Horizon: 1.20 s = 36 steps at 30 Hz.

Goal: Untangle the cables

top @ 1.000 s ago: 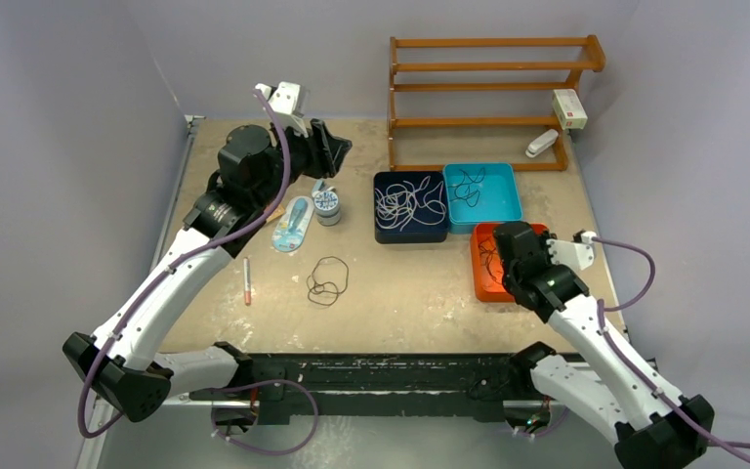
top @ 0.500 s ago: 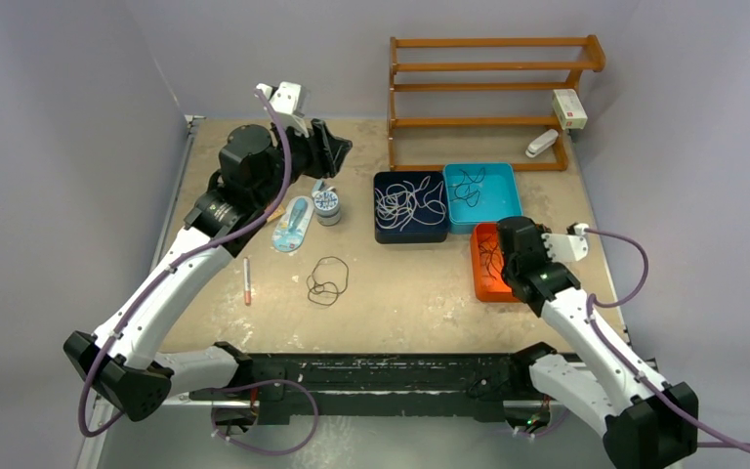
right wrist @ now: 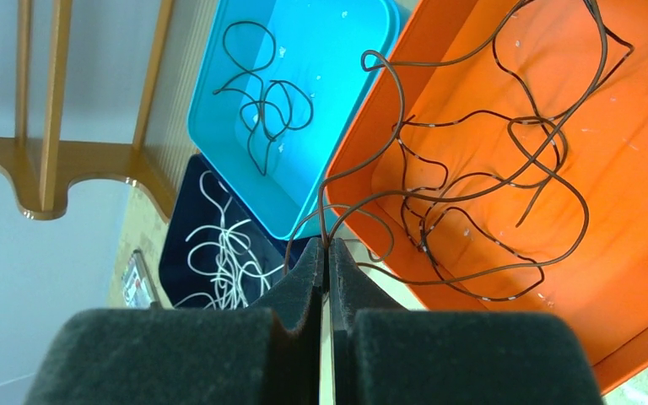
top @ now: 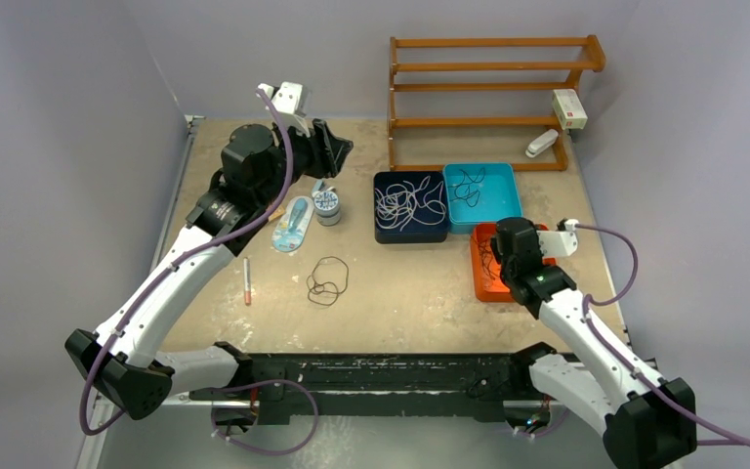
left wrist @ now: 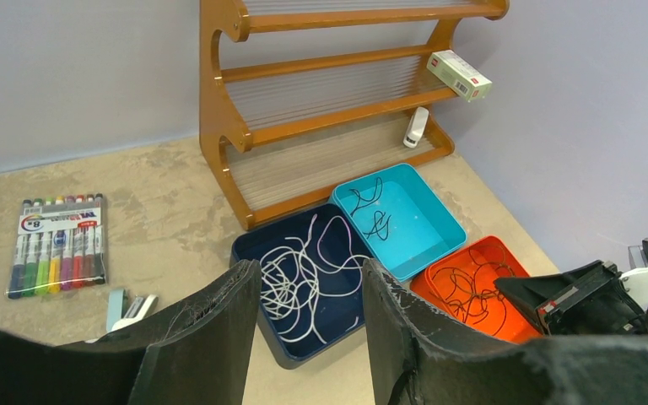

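My right gripper (right wrist: 327, 245) is shut on a thin brown cable (right wrist: 405, 126) that rises from the tangle of brown cables (right wrist: 489, 186) in the orange tray (right wrist: 633, 278). In the top view this gripper (top: 501, 256) hangs over the orange tray (top: 483, 288). White cables (top: 408, 203) lie in the navy tray (top: 381, 233). A dark cable (top: 467, 186) lies in the teal tray (top: 508, 215). One dark cable loop (top: 328, 279) lies on the table. My left gripper (left wrist: 308, 283) is open and empty, raised at the table's far left (top: 337, 147).
A wooden rack (top: 493, 93) stands at the back with a white box (top: 568, 107) and a small white object (top: 541, 144). A marker pack (left wrist: 57, 245), a small round tin (top: 327, 203), a blue blister pack (top: 292, 225) and a pen (top: 247, 280) lie at left.
My right gripper has moved left and slightly back over the orange tray, turning at the wrist. The left arm has barely moved.
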Motion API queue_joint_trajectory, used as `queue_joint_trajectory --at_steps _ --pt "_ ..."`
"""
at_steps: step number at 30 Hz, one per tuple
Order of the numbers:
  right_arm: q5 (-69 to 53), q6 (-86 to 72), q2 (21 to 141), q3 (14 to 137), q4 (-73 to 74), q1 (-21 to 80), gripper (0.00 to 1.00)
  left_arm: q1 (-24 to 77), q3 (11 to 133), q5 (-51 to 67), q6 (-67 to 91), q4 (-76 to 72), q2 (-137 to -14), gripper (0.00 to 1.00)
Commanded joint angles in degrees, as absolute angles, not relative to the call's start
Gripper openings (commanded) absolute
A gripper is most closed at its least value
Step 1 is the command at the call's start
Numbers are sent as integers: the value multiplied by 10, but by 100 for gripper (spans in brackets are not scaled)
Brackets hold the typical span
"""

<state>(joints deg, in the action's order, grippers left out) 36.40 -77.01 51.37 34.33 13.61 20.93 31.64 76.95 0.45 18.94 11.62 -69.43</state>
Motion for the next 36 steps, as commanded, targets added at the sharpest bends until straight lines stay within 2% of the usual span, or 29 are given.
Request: queue_joint_trajectory --at_steps 1,12,23,30,36 --pt "398 -795 513 337 154 207 0 318 768 7 196 90 -689 47" --pt "430 -839 575 346 221 167 0 318 766 4 194 93 -688 47" --pt "445 -803 590 330 179 104 0 318 764 0 192 98 -685 47" --pt "441 -757 546 304 114 91 0 318 765 0 193 98 -690 47" --pt "408 -760 588 305 114 86 0 319 762 0 194 98 -689 47"
